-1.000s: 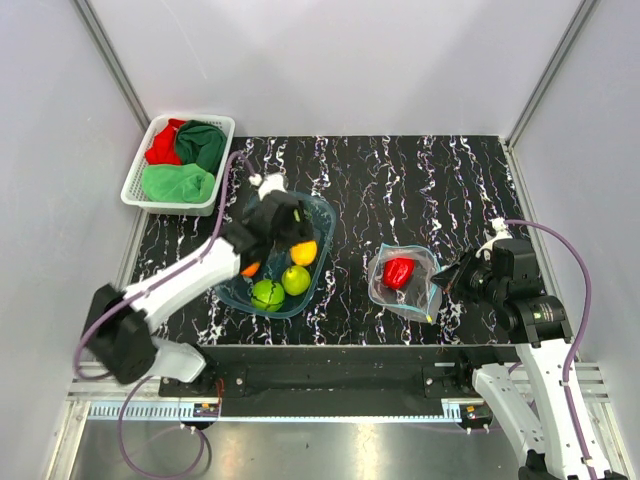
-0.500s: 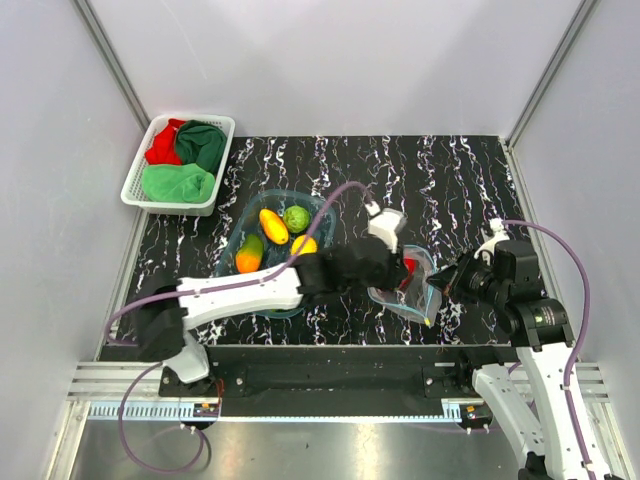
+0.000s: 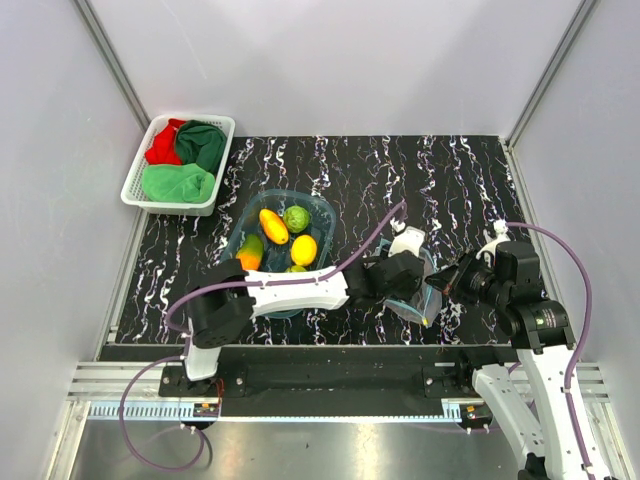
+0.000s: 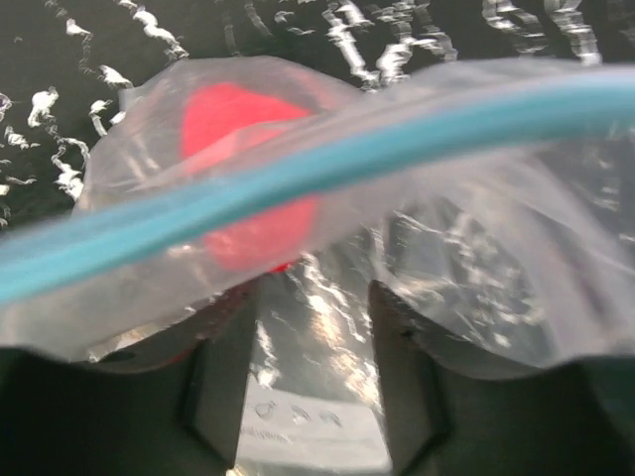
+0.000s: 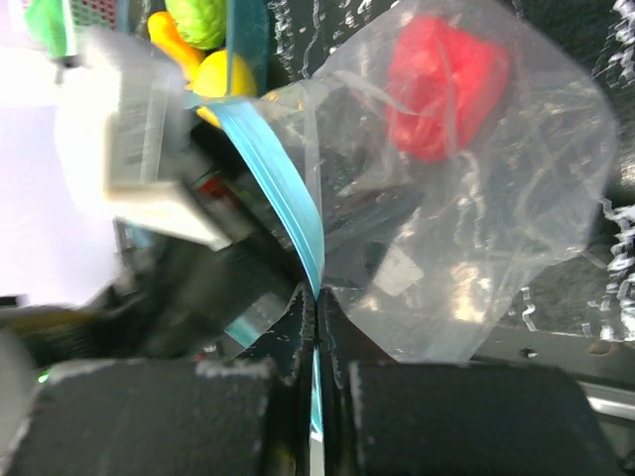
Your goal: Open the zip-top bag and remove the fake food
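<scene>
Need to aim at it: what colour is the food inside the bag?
Red. The food shows best through the clear bag in the right wrist view.

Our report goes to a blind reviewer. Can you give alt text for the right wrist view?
The right tool pinches the teal zip strip of a clear zip-top bag holding one red fake food piece. The left arm crowds the bag's mouth.

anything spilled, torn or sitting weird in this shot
Nothing spilled or torn. The zip-top bag looks crumpled and askew only because the right tool pinches its teal zip strip while the left tool is at its mouth. One red fake food piece is inside.
</scene>
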`<state>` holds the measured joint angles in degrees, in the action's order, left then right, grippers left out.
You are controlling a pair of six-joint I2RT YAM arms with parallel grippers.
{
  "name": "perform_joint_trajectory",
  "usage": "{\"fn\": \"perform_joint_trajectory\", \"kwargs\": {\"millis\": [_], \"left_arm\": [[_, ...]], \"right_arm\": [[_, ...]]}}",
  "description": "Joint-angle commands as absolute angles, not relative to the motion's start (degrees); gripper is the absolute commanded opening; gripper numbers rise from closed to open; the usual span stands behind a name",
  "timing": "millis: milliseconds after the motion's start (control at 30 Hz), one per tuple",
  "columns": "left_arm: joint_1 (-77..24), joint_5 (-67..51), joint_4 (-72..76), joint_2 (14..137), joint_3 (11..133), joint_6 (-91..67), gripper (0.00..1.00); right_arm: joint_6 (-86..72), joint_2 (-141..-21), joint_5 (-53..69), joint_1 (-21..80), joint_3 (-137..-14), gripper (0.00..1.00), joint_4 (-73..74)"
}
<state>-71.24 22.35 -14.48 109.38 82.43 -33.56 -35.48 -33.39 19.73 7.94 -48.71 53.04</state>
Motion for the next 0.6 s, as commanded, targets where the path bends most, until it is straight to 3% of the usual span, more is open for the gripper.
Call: {"fn": "perform_joint_trajectory", "kwargs": {"millis": [0, 200, 567], "left_arm": [[-71.45, 29.08, -13.18, 111.27, 85.17, -34.10, 0.57], [-71.37, 31.64, -10.90, 111.09, 81.48, -34.98, 0.76], [-68.65, 29.98, -3.70, 117.16, 81.74, -31.90, 0.81]], "right_arm": [[-39.55, -33.22, 24.25, 8.35, -48.96, 0.00, 50.46], [-41.05, -34.19, 29.88, 8.35, -48.43, 0.00, 48.78], [-40.17, -34.19, 29.53, 8.35, -47.46, 0.00, 49.04]]}}
